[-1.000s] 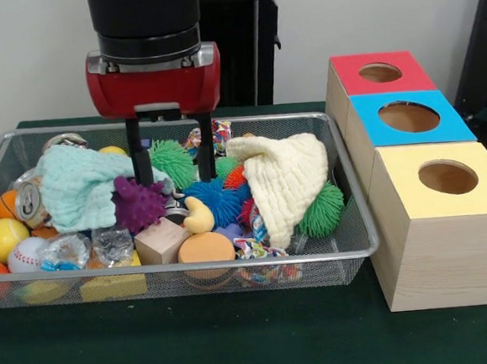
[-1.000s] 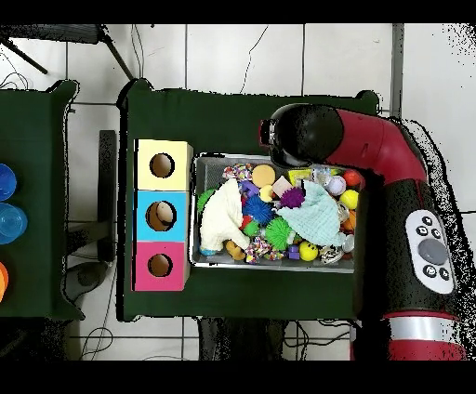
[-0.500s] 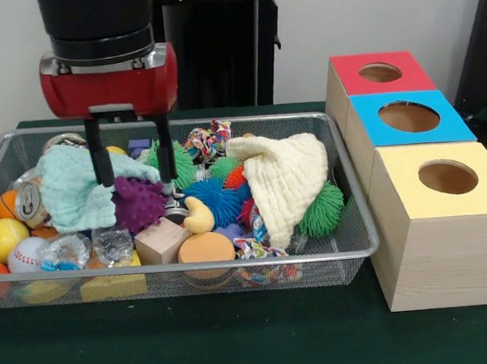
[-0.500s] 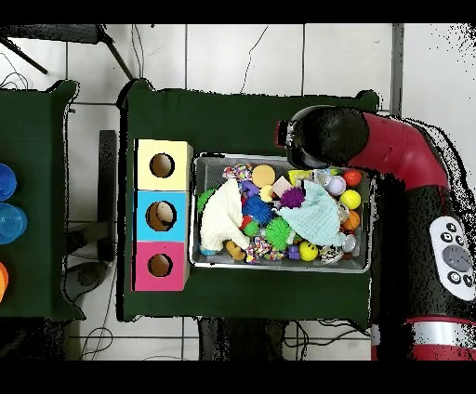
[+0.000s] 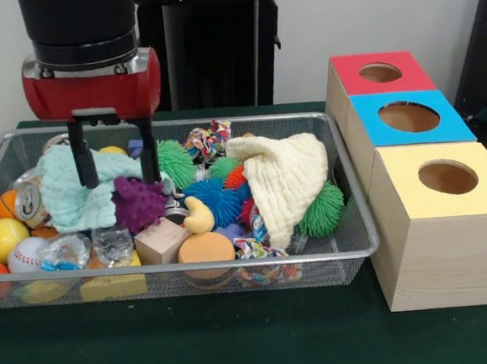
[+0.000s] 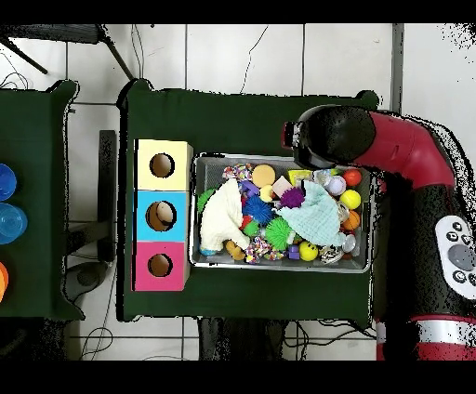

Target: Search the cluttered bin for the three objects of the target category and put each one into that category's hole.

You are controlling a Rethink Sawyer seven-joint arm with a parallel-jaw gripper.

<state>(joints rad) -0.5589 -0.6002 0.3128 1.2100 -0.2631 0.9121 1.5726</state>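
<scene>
Hovering my hand (image 5: pixel 113 163), fingers spread and empty, over the mint cloth (image 5: pixel 71 189) beside the purple ball (image 5: pixel 138 204) in the bin (image 5: pixel 350 249).

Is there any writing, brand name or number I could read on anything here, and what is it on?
No text can be read in either view.
The drink can at the bin's end has markings, too blurred to read.
The buttons on the robot arm in the overhead view are too small to make out.
The three boxes, red, blue and yellow, carry no labels.
</scene>
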